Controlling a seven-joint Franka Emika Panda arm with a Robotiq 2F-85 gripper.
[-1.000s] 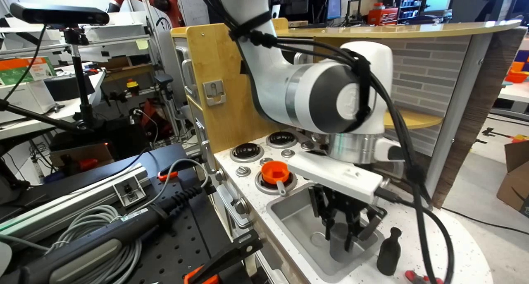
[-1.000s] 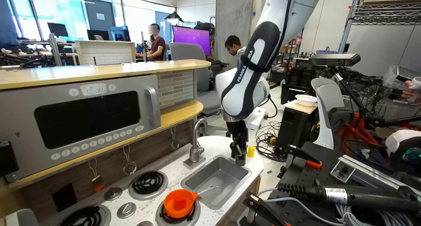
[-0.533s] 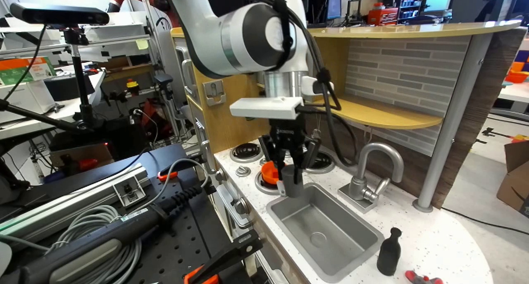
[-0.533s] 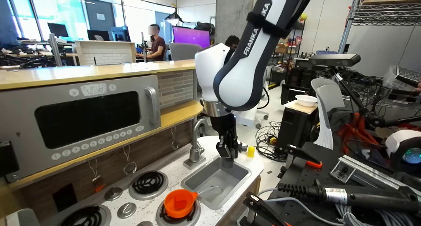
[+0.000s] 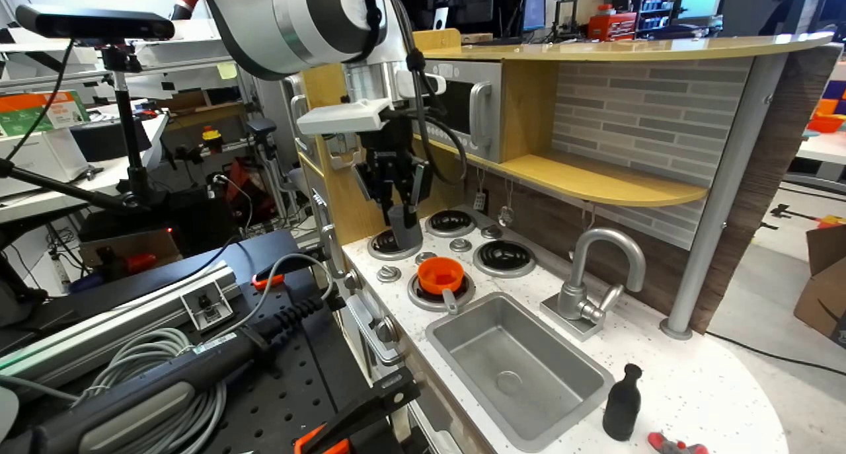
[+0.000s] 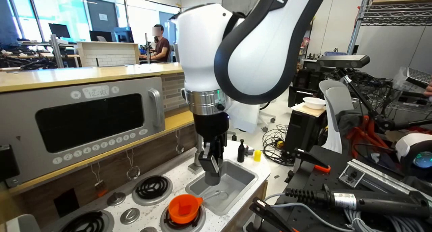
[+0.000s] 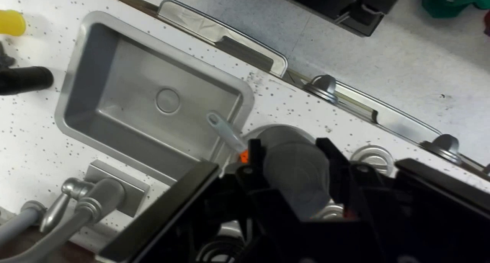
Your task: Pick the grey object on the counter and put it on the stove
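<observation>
My gripper (image 5: 400,211) is shut on a grey cup-like object (image 5: 406,234) and holds it in the air. The gripper (image 6: 214,162) and the grey object (image 6: 212,178) also show in an exterior view, in front of the sink. In the wrist view the grey object (image 7: 296,175) sits between the fingertips (image 7: 289,150) and covers most of the orange pan. The stove (image 5: 433,244) has dark round burners, one of them under the orange pan (image 5: 439,273). The white speckled counter (image 5: 700,375) holds the grey sink (image 5: 519,351).
The silver tap (image 5: 588,282) stands behind the sink. A black bottle (image 5: 622,404) and a grey-red toy (image 5: 677,446) are on the counter, with a yellow object (image 6: 257,155) nearby. The microwave (image 6: 89,117) and shelf (image 5: 595,180) overhang the back.
My gripper has carried the grey object from the sink's far end toward the stove and higher. It stays gripped throughout. The orange pan and bottle have not moved.
</observation>
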